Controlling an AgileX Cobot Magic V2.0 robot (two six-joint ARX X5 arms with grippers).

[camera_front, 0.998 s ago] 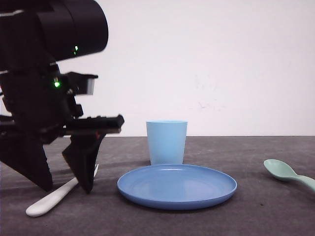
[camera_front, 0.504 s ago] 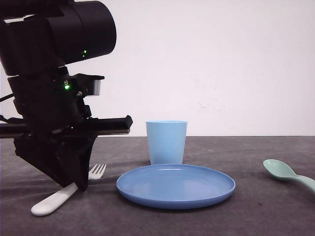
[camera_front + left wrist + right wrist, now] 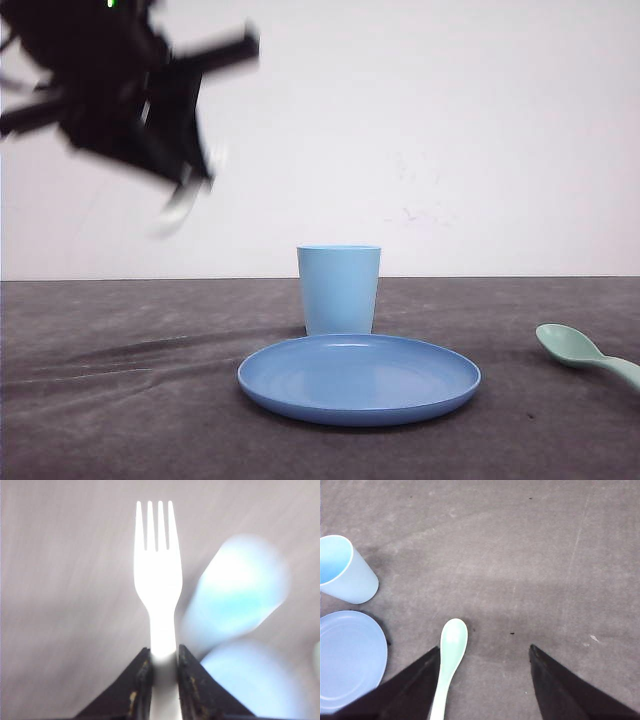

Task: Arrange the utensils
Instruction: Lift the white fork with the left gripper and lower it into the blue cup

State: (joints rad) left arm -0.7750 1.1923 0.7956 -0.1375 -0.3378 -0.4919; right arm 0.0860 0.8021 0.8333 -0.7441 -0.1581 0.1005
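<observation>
My left gripper (image 3: 163, 652) is shut on the handle of the white four-tined fork (image 3: 156, 575), tines pointing away from the jaws. In the front view that gripper (image 3: 190, 175) is a blur high above the table at the upper left, with the fork (image 3: 183, 200) hanging from it. The mint-green spoon (image 3: 585, 354) lies on the table at the far right. My right gripper (image 3: 485, 652) stands open above the table, and the spoon (image 3: 449, 660) lies just inside one of its fingers without being held.
A round blue plate (image 3: 359, 378) sits at the front middle of the dark table, with a light blue cup (image 3: 339, 289) upright right behind it. In the right wrist view the cup (image 3: 345, 570) and plate (image 3: 350, 660) lie beside the spoon.
My left gripper closed on the fork where it lay left of the plate and has lifted it fast, high off the table. Spoon, plate and cup have stayed put.
</observation>
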